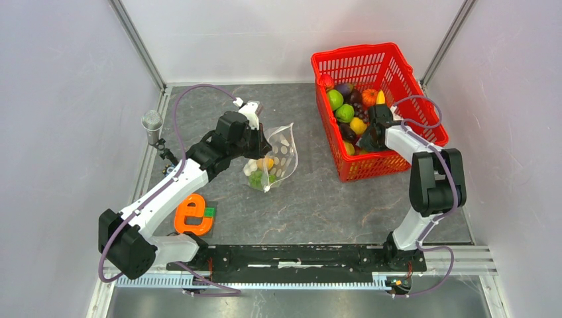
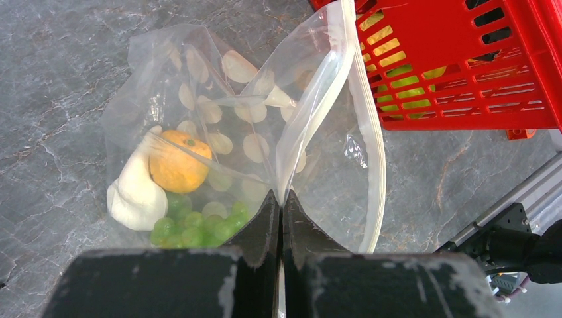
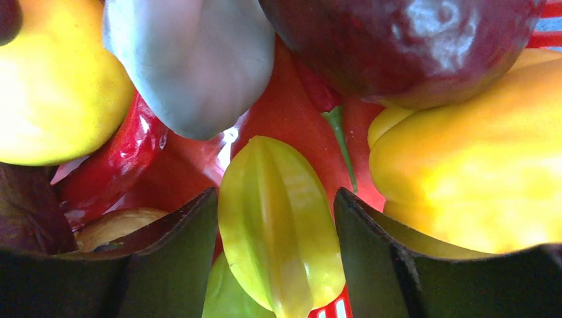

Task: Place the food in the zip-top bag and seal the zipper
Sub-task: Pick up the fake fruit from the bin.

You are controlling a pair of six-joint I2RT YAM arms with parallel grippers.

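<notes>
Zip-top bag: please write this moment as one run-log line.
left gripper: shut on zip-top bag | right gripper: open around yellow-green fruit in red basket | bagged: orange, green grapes, white piece | zipper: open

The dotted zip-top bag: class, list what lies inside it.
Inside the zip-top bag show an orange fruit, a white garlic-like piece and green grapes. Anything beneath them, or behind the left gripper, is covered.

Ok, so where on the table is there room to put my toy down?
Bare table lies between the zip-top bag and the red basket, running down to the near edge. Also the far strip behind the bag. Crowded: the basket, full of food, and around the orange letter toy.
</notes>
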